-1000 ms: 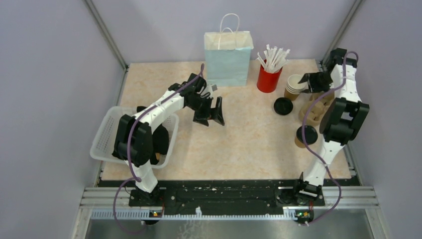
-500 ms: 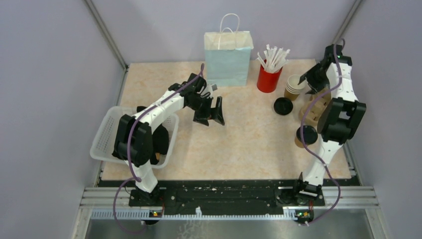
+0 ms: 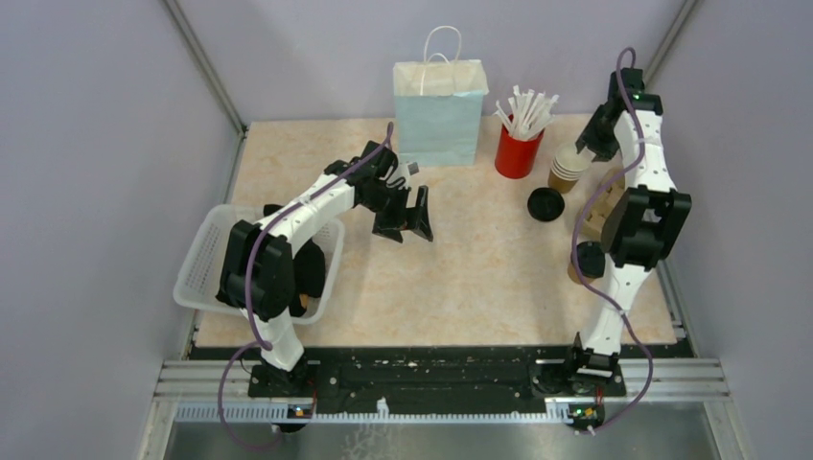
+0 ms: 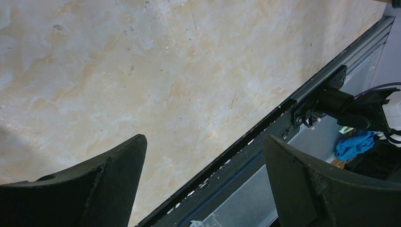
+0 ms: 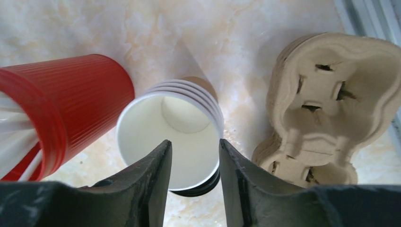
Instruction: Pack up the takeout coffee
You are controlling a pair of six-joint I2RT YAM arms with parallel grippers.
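Cups, nested in a stack with their white insides up, stand at the far right of the table, just beside a red cup of straws and pulp carriers. A lift could drag several stuck cups up together, or knock the red cup. The right claw points down at a slant over the top one, fingers partly drawn in; whether they pinch its rim I cannot tell. The left claw hovers mid-table, spread wide, holding nothing.

1. Bright, even overhead light is covering the worktop.
2. Soft shadows are lying close beside the stacked cups and the red cup.
3. The right gripper is showing dark and slightly blurred.
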